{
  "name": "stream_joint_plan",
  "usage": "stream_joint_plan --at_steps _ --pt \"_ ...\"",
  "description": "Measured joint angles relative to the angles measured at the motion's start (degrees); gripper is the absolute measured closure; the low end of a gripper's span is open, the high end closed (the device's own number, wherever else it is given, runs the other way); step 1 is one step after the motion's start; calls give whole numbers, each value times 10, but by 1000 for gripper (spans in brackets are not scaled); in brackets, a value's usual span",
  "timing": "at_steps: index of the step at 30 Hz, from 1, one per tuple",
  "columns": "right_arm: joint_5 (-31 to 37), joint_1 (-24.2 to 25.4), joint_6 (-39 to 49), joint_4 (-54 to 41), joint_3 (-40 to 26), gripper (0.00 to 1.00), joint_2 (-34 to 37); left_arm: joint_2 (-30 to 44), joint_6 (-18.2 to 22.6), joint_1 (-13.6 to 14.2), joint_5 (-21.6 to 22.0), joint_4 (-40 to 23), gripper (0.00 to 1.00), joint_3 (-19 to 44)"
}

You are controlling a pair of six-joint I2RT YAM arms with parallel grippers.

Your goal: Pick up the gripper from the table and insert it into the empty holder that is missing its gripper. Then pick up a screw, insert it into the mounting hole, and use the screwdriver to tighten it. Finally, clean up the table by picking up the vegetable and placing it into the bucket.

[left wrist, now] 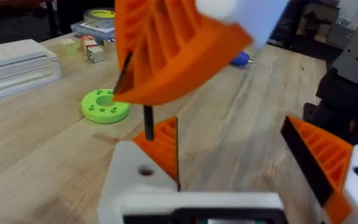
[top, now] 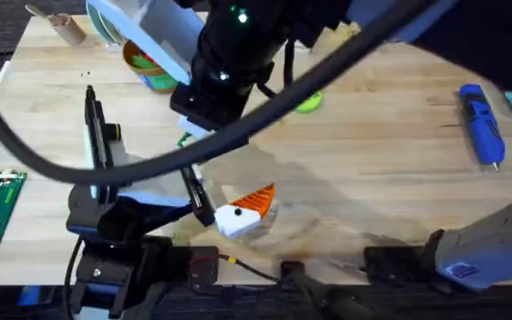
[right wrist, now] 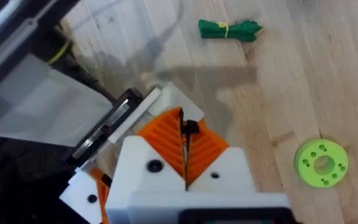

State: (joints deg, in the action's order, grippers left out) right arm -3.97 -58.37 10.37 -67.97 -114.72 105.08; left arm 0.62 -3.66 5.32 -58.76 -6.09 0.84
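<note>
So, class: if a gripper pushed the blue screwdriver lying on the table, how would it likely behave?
The screwdriver lies on its side on the bare wooden table, and its thick handle looks rounded, so it would probably roll if pushed sideways. It looks like rigid plastic, so it should stay stiff. Its thin tip probably makes it handle-heavy.

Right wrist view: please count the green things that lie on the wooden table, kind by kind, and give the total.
vegetable: 1
green ring with holes: 1
Total: 2
</note>
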Motion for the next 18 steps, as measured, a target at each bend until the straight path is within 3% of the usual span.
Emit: stream_joint_plan --at_steps 18 --pt "0 -1 0 1 0 995 29 0 2 0 0 0 8 0"
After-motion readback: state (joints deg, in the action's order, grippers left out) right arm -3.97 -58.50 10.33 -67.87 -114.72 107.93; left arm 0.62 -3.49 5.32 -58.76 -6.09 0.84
